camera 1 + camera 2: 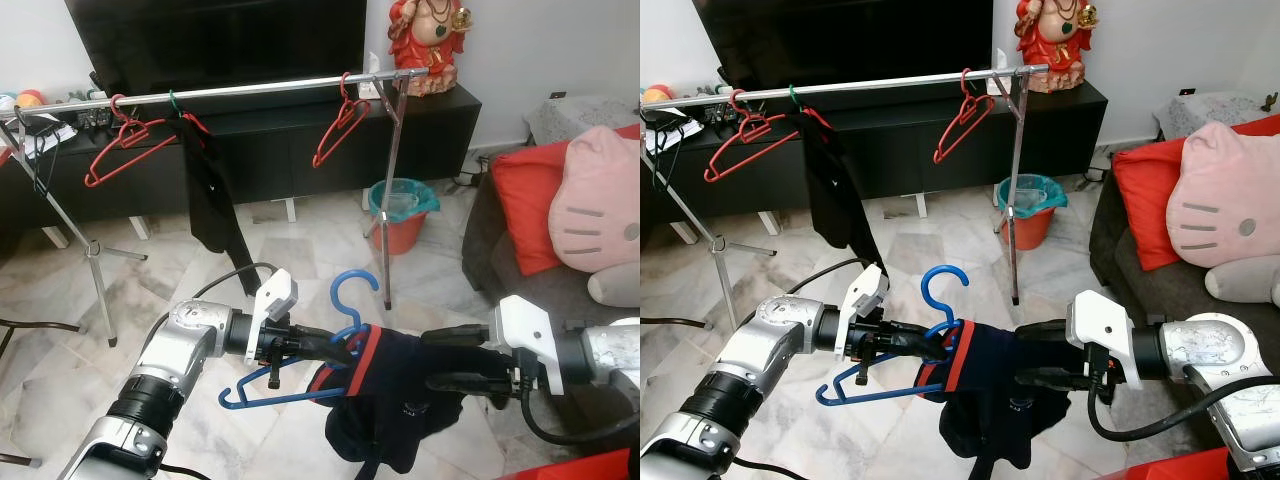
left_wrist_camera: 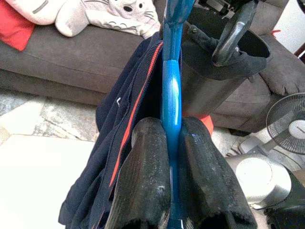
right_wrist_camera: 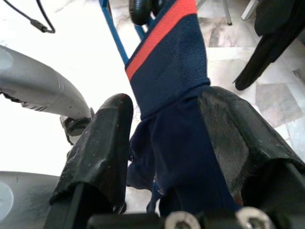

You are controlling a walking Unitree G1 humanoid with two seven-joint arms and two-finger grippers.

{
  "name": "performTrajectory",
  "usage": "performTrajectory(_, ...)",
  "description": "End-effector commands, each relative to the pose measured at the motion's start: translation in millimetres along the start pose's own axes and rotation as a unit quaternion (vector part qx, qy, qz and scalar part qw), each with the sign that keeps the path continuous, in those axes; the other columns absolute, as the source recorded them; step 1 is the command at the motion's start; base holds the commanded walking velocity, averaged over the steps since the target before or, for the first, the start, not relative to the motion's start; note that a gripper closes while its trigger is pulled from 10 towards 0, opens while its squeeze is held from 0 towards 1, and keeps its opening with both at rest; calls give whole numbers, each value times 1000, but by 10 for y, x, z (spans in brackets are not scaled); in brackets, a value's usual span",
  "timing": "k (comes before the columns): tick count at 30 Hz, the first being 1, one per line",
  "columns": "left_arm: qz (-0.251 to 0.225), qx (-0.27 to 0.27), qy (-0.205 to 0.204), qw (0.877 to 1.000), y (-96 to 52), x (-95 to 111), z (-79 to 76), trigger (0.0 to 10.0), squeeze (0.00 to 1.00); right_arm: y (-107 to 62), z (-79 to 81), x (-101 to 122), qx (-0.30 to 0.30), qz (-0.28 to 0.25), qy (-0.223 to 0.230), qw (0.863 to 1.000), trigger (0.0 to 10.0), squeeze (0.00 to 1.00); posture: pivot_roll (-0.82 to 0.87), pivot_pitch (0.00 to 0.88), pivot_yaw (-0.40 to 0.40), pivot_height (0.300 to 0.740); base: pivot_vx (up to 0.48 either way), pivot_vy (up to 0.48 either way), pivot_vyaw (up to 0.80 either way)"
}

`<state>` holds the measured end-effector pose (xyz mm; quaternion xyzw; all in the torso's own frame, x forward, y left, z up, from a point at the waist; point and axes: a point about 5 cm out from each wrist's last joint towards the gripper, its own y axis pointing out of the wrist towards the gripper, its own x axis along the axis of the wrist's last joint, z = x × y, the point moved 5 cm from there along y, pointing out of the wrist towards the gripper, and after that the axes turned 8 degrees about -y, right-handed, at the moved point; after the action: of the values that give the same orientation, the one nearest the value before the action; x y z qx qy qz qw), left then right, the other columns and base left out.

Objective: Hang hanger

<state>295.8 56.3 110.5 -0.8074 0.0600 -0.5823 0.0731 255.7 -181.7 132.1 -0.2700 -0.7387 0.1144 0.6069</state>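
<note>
Your left gripper (image 2: 171, 181) is clamped on the blue hanger (image 1: 300, 385), fingers (image 2: 145, 176) pinching the plastic bar from both sides; hanger sits low in front of you, hook (image 1: 352, 290) pointing up, well below the rail. A navy garment w/ red trim (image 1: 990, 390) is draped on the hanger's right end & hangs down in a bunch. Your right gripper (image 3: 167, 143) is around that fabric, one finger each side; jaws look partly apart w/ cloth filling the gap, can't tell if they're truly pinching it. Metal clothes rail (image 1: 250, 90) runs across ahead, in front of the dark TV cabinet (image 1: 300, 140); it carries two red hangers (image 1: 125, 145) at left, a black garment (image 1: 210, 190) beside them, another red hanger (image 1: 340, 130) toward the right. Orange bin (image 1: 400, 215) w/ teal liner stands near the rail's right post; sofa w/ pink plush cushion (image 1: 595, 210) at your right.
</note>
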Motion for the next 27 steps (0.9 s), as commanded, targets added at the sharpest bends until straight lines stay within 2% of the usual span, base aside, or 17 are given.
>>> performTrajectory(1, -10, -16, 22, 1000, 11, 122, -44, 10000, 0, 60, -2, -6, 6, 0, -8, 1000, 10000, 0, -293, 0, 41, 740, 0, 0, 0)
performTrajectory(5, -10, -27, 25, 999, 37, 147, -75, 10000, 0, 159, -50, -29, -4, -3, -11, 1000, 10000, 0, -289, 0, 41, 740, 0, 0, 0)
performTrajectory(9, -11, -29, 29, 999, 54, 171, -80, 10000, 0, 242, -34, -4, 5, -13, -12, 1000, 10000, 0, -286, 0, 41, 740, 0, 0, 0)
performTrajectory(14, -12, -33, 30, 999, 70, 176, -91, 10000, 0, 277, -1, -14, 19, -16, -9, 1000, 10000, 0, -284, 0, 39, 740, 0, 0, 0)
performTrajectory(18, -13, -39, 32, 999, 94, 188, -113, 10000, 0, 295, 95, -90, 49, -4, -4, 999, 10000, 0, -283, 0, 37, 740, 0, 0, 0)
performTrajectory(27, -13, -39, 32, 999, 94, 188, -113, 10000, 0, 295, 95, -90, 49, -4, -4, 999, 10000, 0, -283, 0, 37, 740, 0, 0, 0)
